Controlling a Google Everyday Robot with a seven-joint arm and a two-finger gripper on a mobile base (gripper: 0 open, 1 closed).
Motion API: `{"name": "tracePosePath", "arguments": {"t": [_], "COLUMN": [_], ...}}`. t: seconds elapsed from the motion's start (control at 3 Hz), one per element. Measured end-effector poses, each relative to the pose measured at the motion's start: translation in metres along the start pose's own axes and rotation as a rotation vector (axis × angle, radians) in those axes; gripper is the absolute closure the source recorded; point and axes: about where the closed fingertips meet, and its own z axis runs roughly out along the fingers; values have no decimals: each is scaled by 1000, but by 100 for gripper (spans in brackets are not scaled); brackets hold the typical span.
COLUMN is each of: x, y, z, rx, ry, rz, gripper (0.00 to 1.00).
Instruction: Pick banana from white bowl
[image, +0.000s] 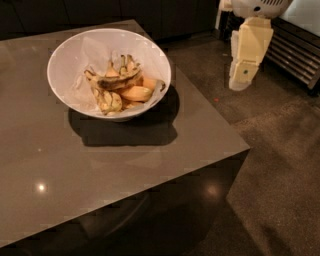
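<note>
The white bowl (107, 31) stands on the far part of the table near its right edge, lined with crinkled white paper. The banana (117, 81), long, curved and dark-bruised, lies across the top of the fruit pile in it. A smooth orange-yellow fruit (134, 93) and shorter speckled bananas (107, 100) lie under and beside it. My gripper (241, 80), cream-coloured, hangs pointing down at the upper right. It is off the table's right edge, above the floor, well to the right of the bowl and holding nothing I can see.
The grey-brown table (100, 165) has its right front corner (246, 146) below the gripper. A dark slatted grille (295, 55) stands at the far right. Dark cabinets line the back. Speckled floor lies to the right of the table.
</note>
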Motion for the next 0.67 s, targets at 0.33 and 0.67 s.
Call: {"name": "tracePosePath", "arguments": {"t": [0.33, 0.67], "x": [-8, -24], "y": [-7, -17], "z": [-2, 21], "rx": [29, 32], "ry": [-18, -17], "rz": [-8, -66], "gripper": [0, 0]}}
